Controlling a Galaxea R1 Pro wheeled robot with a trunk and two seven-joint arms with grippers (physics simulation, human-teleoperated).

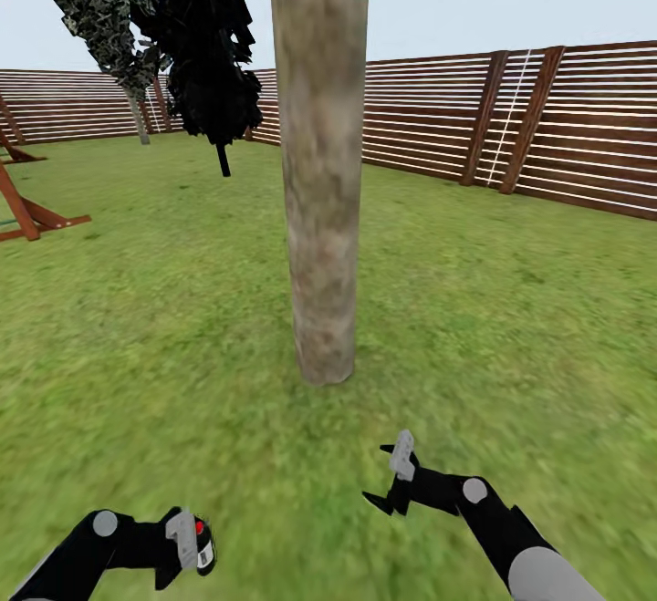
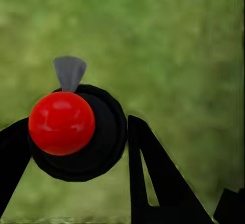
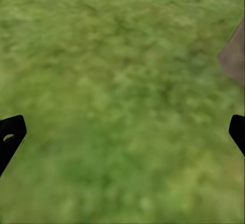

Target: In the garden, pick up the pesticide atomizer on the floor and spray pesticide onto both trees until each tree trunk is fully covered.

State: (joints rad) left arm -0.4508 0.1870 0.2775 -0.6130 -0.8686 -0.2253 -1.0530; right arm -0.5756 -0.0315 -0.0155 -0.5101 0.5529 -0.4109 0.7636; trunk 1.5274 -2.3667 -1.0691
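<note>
One thick, smooth tree trunk mottled grey-tan (image 1: 319, 163) rises from the green lawn (image 1: 511, 309); a second, thinner-looking tree (image 1: 139, 118) stands far behind it by the brown slatted wooden fence (image 1: 584, 127). The left gripper (image 1: 187, 542) is clamped on the one small dark pesticide atomizer with a red spot (image 1: 203, 542), low and left of the trunk. The right gripper (image 1: 391, 478), fingers apart, hangs just below the trunk's foot.

3 camera views of a grassy garden.
The head camera looks forward and down across the lawn (image 1: 164, 327) at a close tree trunk (image 1: 319, 172). Both wrist cameras face grass from nearby; the right wrist view shares the trunk's base (image 3: 235, 55).
</note>
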